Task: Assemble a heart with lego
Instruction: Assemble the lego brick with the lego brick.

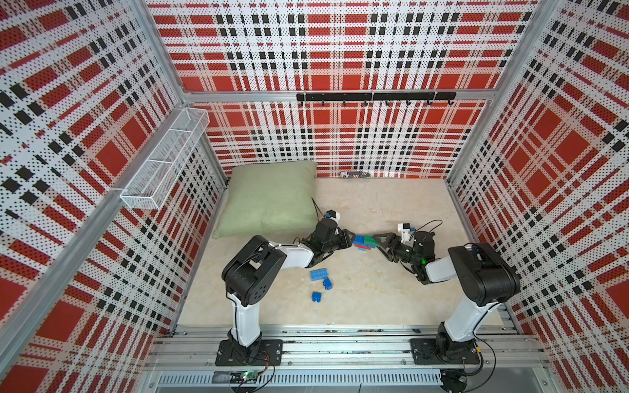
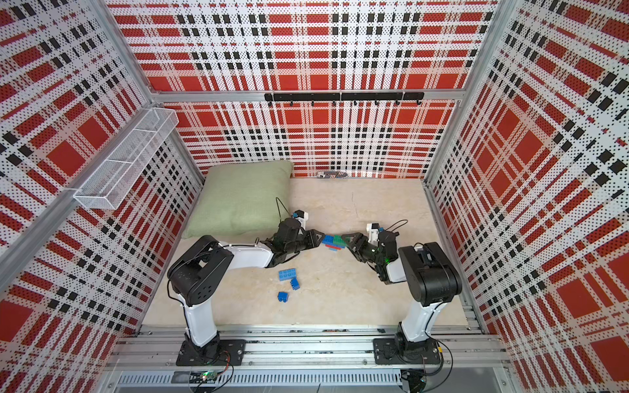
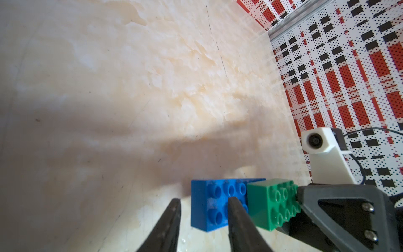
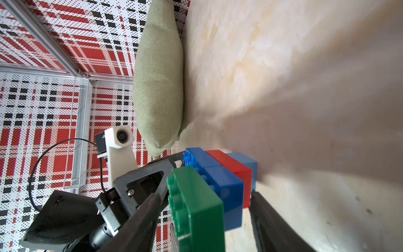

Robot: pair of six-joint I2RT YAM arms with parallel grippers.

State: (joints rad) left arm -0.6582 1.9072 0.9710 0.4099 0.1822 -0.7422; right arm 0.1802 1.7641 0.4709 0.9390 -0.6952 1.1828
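Observation:
The heart (image 1: 365, 242) (image 2: 335, 242) is a small cluster of joined lego lying mid-table between both grippers: a green brick (image 3: 268, 203) (image 4: 196, 207) and a blue brick (image 3: 209, 203) on top, with red (image 4: 231, 168) and light blue layers beneath. My left gripper (image 1: 353, 238) (image 3: 204, 199) is narrowly open. One finger lies over the blue brick's studs, the other beside it above bare table. My right gripper (image 1: 377, 242) (image 4: 207, 195) is open and straddles the cluster's green end, with a gap showing on each side.
Three loose blue bricks (image 1: 319, 274) (image 1: 327, 283) (image 1: 316, 296) lie nearer the front, between the arms. A green pillow (image 1: 269, 199) fills the back left corner. A wire basket (image 1: 163, 163) hangs on the left wall, and a hook rail (image 1: 374, 97) runs along the back wall.

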